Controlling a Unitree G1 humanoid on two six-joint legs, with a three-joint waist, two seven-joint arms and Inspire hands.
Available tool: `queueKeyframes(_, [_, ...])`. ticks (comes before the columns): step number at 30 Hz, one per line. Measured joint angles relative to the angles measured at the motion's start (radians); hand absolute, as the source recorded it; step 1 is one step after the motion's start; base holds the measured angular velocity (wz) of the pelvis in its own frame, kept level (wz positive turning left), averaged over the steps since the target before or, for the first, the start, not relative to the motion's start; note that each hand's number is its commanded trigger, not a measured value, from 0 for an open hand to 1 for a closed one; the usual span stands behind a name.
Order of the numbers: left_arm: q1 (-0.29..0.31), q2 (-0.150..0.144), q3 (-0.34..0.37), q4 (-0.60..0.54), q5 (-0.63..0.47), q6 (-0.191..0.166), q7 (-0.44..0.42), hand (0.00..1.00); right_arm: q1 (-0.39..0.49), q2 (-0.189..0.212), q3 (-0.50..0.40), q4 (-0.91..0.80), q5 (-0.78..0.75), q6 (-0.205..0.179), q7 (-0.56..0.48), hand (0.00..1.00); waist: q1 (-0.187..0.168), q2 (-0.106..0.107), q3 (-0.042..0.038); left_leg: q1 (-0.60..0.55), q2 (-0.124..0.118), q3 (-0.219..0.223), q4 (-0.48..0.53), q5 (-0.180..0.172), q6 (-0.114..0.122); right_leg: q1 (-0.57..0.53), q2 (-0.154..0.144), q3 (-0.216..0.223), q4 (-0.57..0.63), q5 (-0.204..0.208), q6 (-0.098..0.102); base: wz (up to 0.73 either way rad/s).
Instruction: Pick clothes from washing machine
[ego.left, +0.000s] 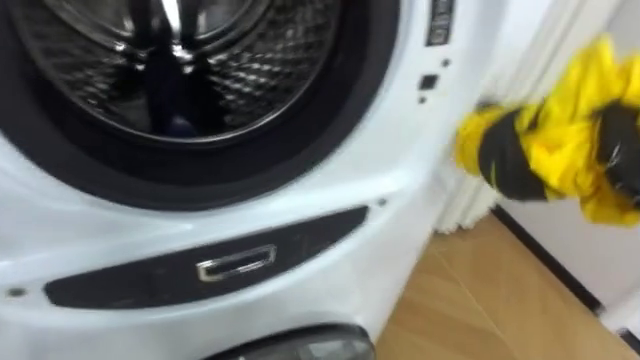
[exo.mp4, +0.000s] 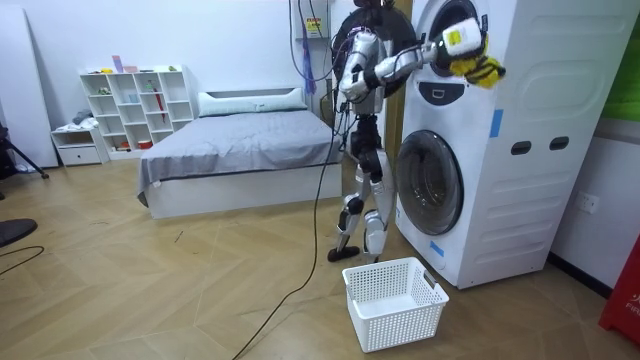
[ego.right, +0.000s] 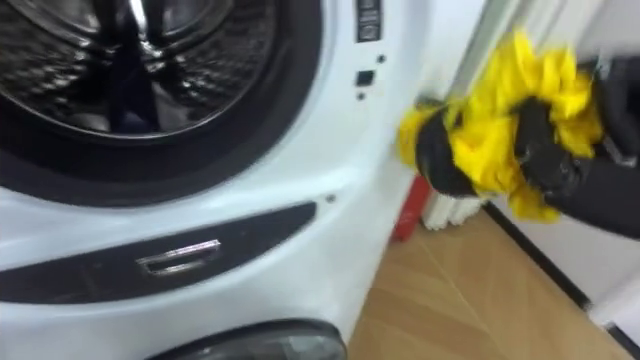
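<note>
Left eye view, machine: one washing machine (ego.left: 330, 200); round opening at upper left with a steel drum (ego.left: 200, 60) inside.
Left eye view, garment: one yellow garment (ego.left: 565, 140), in the air to the right of the machine's front edge, above bare wooden floor (ego.left: 480, 300).
Left eye view, right hand (ego.left: 510, 160): dark fingers clamped on the garment.
Room view, stance: robot stands facing the tall white machine, arm raised to its upper part.
Room view, basket: one white basket (exo.mp4: 400, 325) on the floor near the machine's lower front; open floor on its other sides.
Room view, bed: one bed (exo.mp4: 240, 150), well apart.
Right eye view: garment bunched in the fingers beside the machine's right edge.
</note>
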Motion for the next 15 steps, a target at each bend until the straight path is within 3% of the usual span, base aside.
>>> queueKeyframes(3, [-0.05, 0.003, -0.06, -0.002, -0.003, 0.003, -0.006, 0.0, 0.003, 0.006, 0.067, 0.102, -0.02, 0.006, -0.001, 1.0, 0.002, 0.004, 0.0013, 0.003, 0.0, 0.049, 0.003, -0.002, -0.004, -0.013, 0.018, 0.046, -0.004, 0.014, -0.001, -0.46])
queueKeyframes(4, [-0.063, 0.002, -0.07, 0.007, -0.019, 0.029, -0.001, 0.0, 0.004, 0.021, 0.098, 0.15, -0.021, 0.01, 0.0, 1.0, 0.001, 0.003, 0.0014, 0.002, 0.001, 0.063, 0.005, -0.003, -0.005, -0.019, 0.022, 0.054, -0.005, 0.017, -0.003, -0.4])
queueKeyframes(5, [-0.068, 0.002, -0.075, 0.006, -0.027, 0.032, -0.002, 0.0, 0.005, 0.03, 0.11, 0.167, -0.021, 0.016, 0.0, 1.0, 0.001, 0.004, 0.0018, 0.001, 0.001, 0.07, 0.005, -0.003, -0.005, -0.022, 0.024, 0.058, -0.005, 0.018, -0.003, -0.32])
queueKeyframes(8, [-0.067, 0.004, -0.126, 0.006, -0.034, 0.041, -0.01, 0.0, 0.018, 0.038, 0.155, 0.249, -0.016, 0.025, -0.003, 1.0, 0.0, 0.032, 0.007, -0.011, 0.0, 0.085, 0.007, -0.009, -0.005, -0.038, 0.029, 0.073, -0.008, 0.023, 0.001, -0.18])
queueKeyframes(11, [-0.072, 0.007, -0.162, 0.006, -0.037, 0.054, -0.023, 0.0, 0.019, 0.084, 0.214, 0.368, -0.02, 0.025, 0.0, 1.0, 0.001, 0.052, 0.0002, -0.025, 0.0, 0.099, 0.008, -0.011, -0.005, -0.056, 0.033, 0.086, -0.008, 0.028, 0.002, -0.12])
queueKeyframes(13, [-0.076, 0.008, -0.202, 0.007, -0.052, 0.067, -0.023, 0.0, 0.015, 0.125, 0.255, 0.475, -0.046, 0.017, -0.007, 1.0, -0.002, 0.067, -0.0004, -0.036, 0.0, 0.099, 0.017, -0.011, -0.005, -0.065, 0.032, 0.089, -0.008, 0.028, 0.002, -0.04])
queueKeyframes(15, [-0.078, 0.009, -0.23, 0.011, -0.072, 0.068, -0.023, 0.0, 0.005, 0.142, 0.295, 0.592, -0.059, 0.009, -0.028, 1.0, -0.001, 0.079, -0.0018, -0.048, 0.0, 0.105, 0.024, -0.012, -0.005, -0.076, 0.03, 0.092, -0.005, 0.028, 0.002, -0.02])
